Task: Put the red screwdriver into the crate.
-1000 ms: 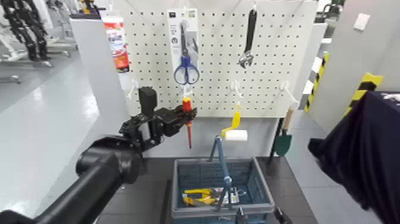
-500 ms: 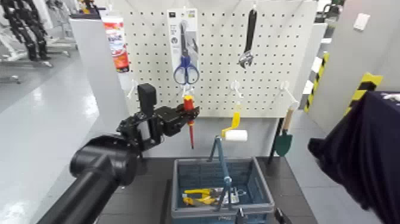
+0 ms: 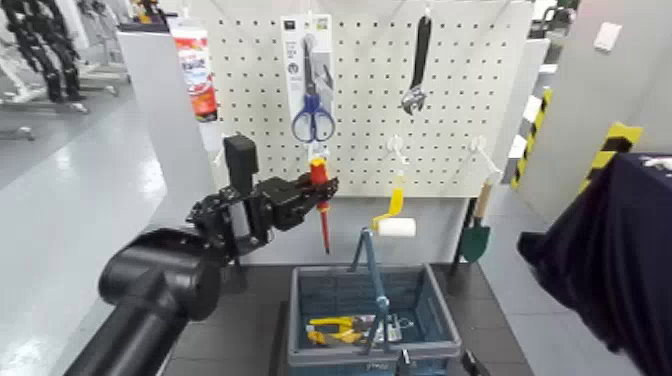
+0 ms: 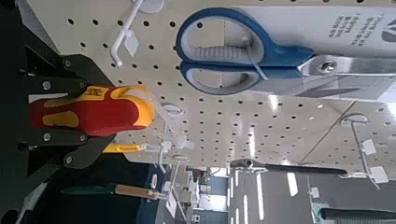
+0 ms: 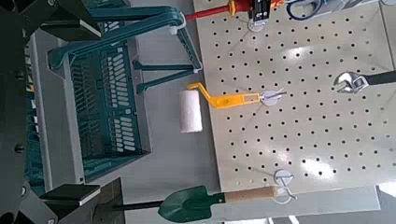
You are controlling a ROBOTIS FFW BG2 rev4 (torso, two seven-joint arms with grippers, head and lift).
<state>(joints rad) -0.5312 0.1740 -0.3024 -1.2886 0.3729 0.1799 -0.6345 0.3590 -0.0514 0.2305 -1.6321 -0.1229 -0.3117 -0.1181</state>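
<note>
Head view: bright, even light; pale glare on floor left of left gripper (image 3: 325,190); shadows on pegboard (image 3: 360,90) faint. Left wrist view: white glints on board beyond pincer, darker around gripper itself; small print beside scissors (image 4: 247,51) soft, perhaps slight blur. Right wrist view: bright spots on board, dark foreground near right gripper's edge.

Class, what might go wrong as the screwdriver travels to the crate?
The screwdriver hangs shaft-down from the left hand, so its long tip might catch the crate's rim. The raised handle crosses the opening and could get bumped. The nearby paint roller might be knocked too.
</note>
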